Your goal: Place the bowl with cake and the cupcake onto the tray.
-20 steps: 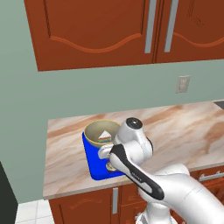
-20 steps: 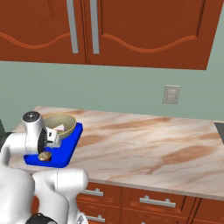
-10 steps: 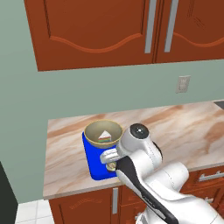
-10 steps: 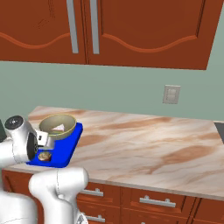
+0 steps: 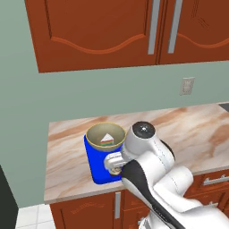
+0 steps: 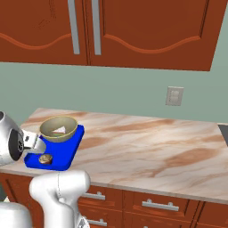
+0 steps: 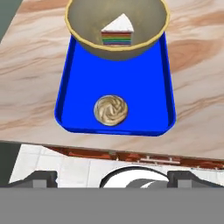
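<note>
I see blue flat tray (image 7: 148, 96), rounded corners, raised rim, on marbled stone table (image 6: 147, 147) near front edge. Deep tan bowl (image 7: 87, 26) sits on tray's far end, layered triangular cake (image 7: 117, 31) inside. Swirl-topped cupcake (image 7: 111, 110) on tray's near end. My pincer (image 7: 112, 177) spread wide, holding nothing, above table's front edge.

A bright blue flat tray (image 6: 67, 151) on the marble counter (image 6: 147, 147) holds a tan bowl (image 6: 58, 128) — and, nearer, a small brown cupcake (image 6: 45, 159).
</note>
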Tool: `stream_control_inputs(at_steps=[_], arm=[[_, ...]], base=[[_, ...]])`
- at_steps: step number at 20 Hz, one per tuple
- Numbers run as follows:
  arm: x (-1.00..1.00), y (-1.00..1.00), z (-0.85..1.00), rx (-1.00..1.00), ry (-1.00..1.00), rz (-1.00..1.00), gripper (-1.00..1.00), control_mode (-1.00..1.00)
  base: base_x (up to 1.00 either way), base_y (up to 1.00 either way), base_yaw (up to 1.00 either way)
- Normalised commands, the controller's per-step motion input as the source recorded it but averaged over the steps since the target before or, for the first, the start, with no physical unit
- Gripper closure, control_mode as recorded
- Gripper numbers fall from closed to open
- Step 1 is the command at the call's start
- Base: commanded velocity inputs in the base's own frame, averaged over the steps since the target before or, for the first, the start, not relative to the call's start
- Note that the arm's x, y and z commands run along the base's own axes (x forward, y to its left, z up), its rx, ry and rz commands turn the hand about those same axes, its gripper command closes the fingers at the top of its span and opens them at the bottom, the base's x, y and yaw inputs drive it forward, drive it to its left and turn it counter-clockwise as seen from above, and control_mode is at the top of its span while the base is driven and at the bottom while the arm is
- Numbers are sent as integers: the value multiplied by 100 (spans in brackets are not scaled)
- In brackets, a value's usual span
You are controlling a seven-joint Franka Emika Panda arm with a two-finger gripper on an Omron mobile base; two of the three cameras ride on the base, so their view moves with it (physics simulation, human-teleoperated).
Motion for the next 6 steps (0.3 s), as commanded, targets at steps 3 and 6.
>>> stream_control_inputs(at_steps=[3, 6], arm=[[-59, -14, 19, 1, 0, -5, -100, -100], [-60, -7, 5, 0, -2, -8, -100, -100]], base=[[0, 0, 0], [0, 0, 0]])
